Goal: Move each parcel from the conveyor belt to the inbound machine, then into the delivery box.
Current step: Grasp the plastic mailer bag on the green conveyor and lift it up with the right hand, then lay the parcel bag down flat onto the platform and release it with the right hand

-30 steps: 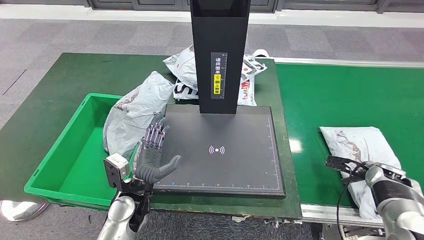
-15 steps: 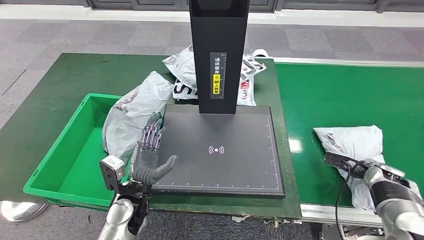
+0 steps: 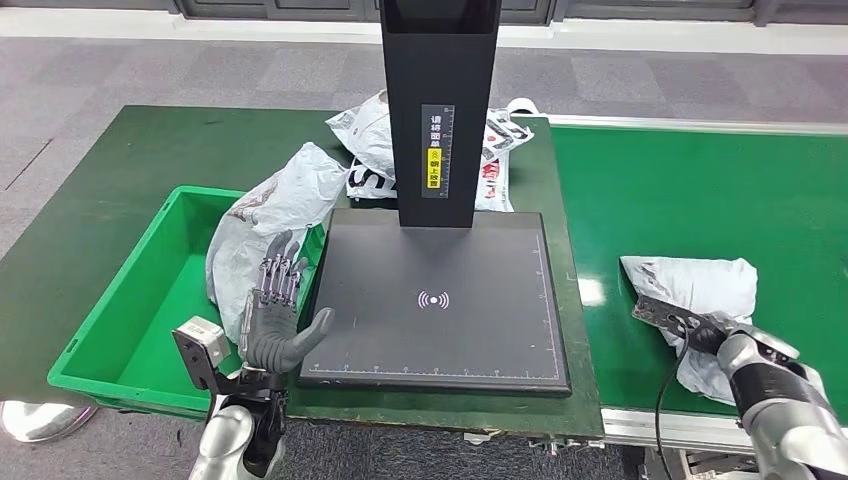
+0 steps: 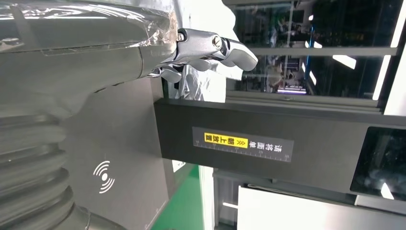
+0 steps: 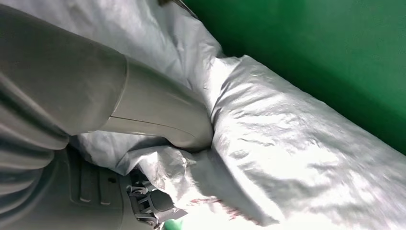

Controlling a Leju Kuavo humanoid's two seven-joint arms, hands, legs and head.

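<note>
A grey-white plastic parcel (image 3: 695,285) lies crumpled on the green conveyor belt (image 3: 700,180) at the right. My right hand (image 3: 725,340) grips its near edge. In the right wrist view the thumb (image 5: 158,115) presses into the parcel (image 5: 287,143) and darker fingers (image 5: 148,203) curl under it. The inbound machine's black plate (image 3: 440,300) lies bare in the middle, below its black pillar (image 3: 438,110). My left hand (image 3: 275,320) is raised and open at the plate's near left corner, fingers apart, holding nothing. Another grey parcel (image 3: 265,225) leans in the green delivery box (image 3: 150,310).
More bagged parcels (image 3: 365,140) lie on the green table behind the pillar. The belt's metal front rail (image 3: 660,428) runs below my right arm. The left wrist view looks past my fingers (image 4: 210,48) at the pillar (image 4: 268,143) and its yellow label.
My right hand has drawn the parcel leftward along the belt, bunching it up. My left hand has drifted only slightly left, still at the plate's corner by the box.
</note>
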